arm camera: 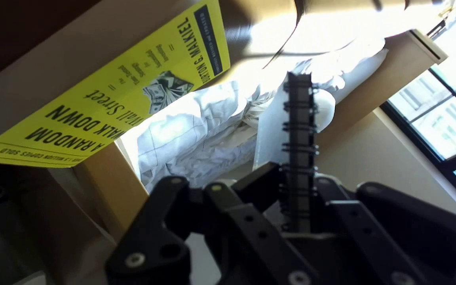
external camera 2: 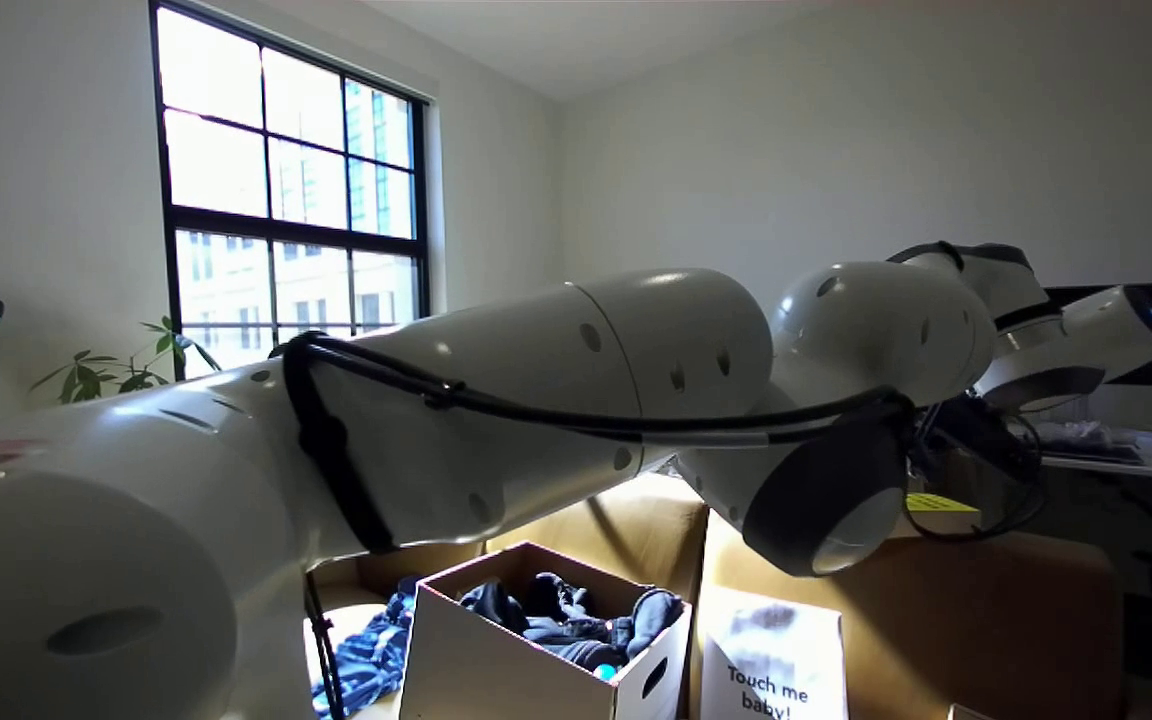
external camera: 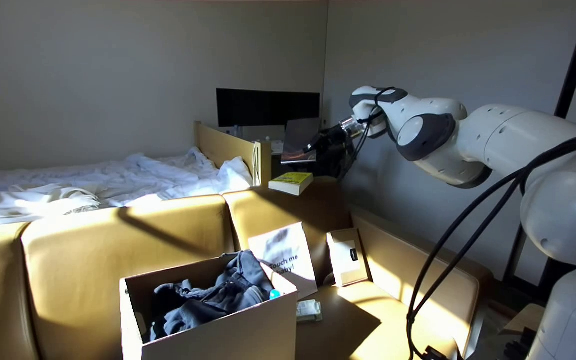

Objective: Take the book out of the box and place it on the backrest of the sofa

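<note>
A thin spiral-bound book (external camera: 298, 142) hangs upright above the right part of the sofa's backrest. In the wrist view its wire-bound spine (arm camera: 300, 130) runs between the fingers of my gripper (arm camera: 297, 186), which is shut on it. The fingertips also show against this book's edge in an exterior view, where my gripper (external camera: 313, 147) comes in from the right. A thick yellow book (external camera: 292, 182) lies flat on top of the backrest of the tan sofa (external camera: 178, 212), just below. The box (external camera: 238, 335) stands on the seat; dark clothing (external camera: 213, 302) fills what shows of its inside.
A white "Touch me baby!" box (external camera: 288, 260) and a smaller carton (external camera: 349, 257) lean on the sofa. A small clear package (external camera: 309, 310) lies on the seat. Behind the sofa are a white-sheeted bed (external camera: 118, 185), its wooden end board (external camera: 230, 147) and a monitor (external camera: 268, 107). Cables (external camera: 448, 240) loop below the arm.
</note>
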Robot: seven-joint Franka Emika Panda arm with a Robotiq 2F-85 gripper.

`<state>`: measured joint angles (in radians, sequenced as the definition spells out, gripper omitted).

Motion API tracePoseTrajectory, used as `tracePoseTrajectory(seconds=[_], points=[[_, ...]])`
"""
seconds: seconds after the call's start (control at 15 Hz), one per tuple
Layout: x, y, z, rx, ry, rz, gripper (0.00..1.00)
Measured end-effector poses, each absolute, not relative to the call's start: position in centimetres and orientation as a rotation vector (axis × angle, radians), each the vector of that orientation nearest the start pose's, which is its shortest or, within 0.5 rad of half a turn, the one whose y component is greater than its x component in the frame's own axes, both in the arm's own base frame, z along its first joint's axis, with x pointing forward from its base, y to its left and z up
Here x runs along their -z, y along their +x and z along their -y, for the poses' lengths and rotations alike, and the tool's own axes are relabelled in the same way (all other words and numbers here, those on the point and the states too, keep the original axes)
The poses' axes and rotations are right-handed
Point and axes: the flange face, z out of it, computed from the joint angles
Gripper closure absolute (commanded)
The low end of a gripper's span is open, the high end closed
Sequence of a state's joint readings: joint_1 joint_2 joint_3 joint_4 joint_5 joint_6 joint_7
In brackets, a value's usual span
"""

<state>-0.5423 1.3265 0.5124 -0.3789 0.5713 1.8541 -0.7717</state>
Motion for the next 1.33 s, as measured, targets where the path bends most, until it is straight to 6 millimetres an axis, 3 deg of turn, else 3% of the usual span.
tracePoseTrajectory(seconds=[0.2, 0.27, 0.53, 0.6, 0.67, 0.87, 1.13, 1.2, 1.33], points=[[-32.2, 77.9, 28.0, 0.879, -2.075, 0.111, 0.97], [-31.9, 78.2, 27.2, 0.877, -2.028, 0.088, 0.88], [-31.5, 79.3, 24.3, 0.882, -1.944, 0.077, 0.88], [-31.5, 79.4, 24.3, 0.882, -1.942, 0.076, 0.88], [-31.5, 79.3, 24.4, 0.884, -1.942, 0.075, 0.97], [-31.1, 79.2, 24.6, 0.88, -1.947, 0.07, 0.97], [-28.5, 78.8, 24.4, 0.723, -1.909, -0.052, 0.97], [-28.0, 78.6, 24.6, 0.696, -1.885, -0.089, 0.88], [-27.4, 78.6, 24.8, 0.682, -1.843, -0.13, 0.88]])
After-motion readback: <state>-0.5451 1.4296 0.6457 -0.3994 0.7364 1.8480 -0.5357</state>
